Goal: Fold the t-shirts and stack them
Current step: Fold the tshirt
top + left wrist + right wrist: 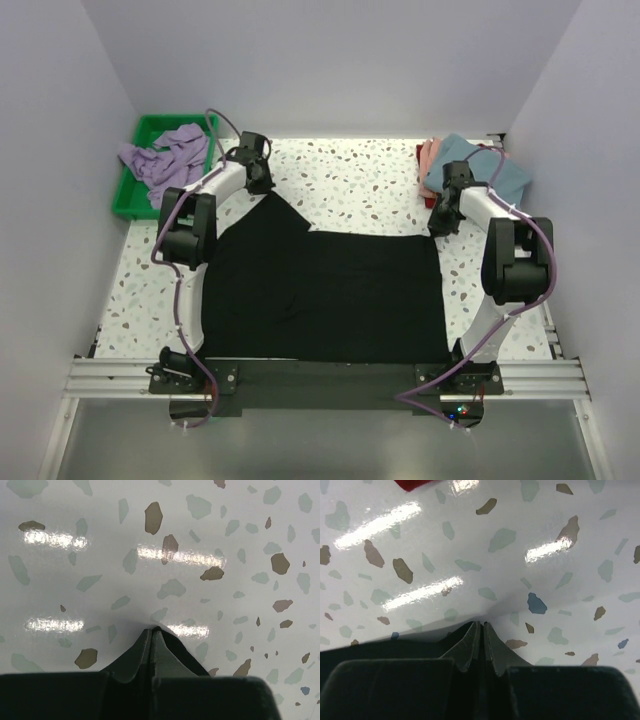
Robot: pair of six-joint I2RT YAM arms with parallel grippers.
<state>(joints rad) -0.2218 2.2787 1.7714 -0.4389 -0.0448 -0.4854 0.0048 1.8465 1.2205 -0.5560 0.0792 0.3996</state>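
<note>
The left hand (152,634) has its fingers pressed flat together. A small peak of black cloth sits at their tips and just to the right, so it reads as pinched on the far left corner of the black t-shirt (330,295). The right hand (483,626) is closed to a thin seam too, with a black edge running off to its left along the tabletop (470,545). It looks clamped on the shirt's far right corner, though the cloth between the tips is hard to make out.

From above, the black t-shirt lies folded in half on the tabletop between the two arms, its near edge by their bases. Its far left corner rises to a point under the left hand.

I judge this to be just after the first fold: both far corners gripped, the shirt already folded in half lengthwise. The next move calls for pulling both corners together, level with each other, toward the far side so the cloth slides back flat on the tabletop without bunching.

The lavender t-shirt (165,160) sits crumpled in the green tray (150,125) at far left. The teal-blue t-shirt (485,168), pink t-shirt (431,158) and dark red t-shirt (412,484) are stacked at far right, all of them folded.
</note>
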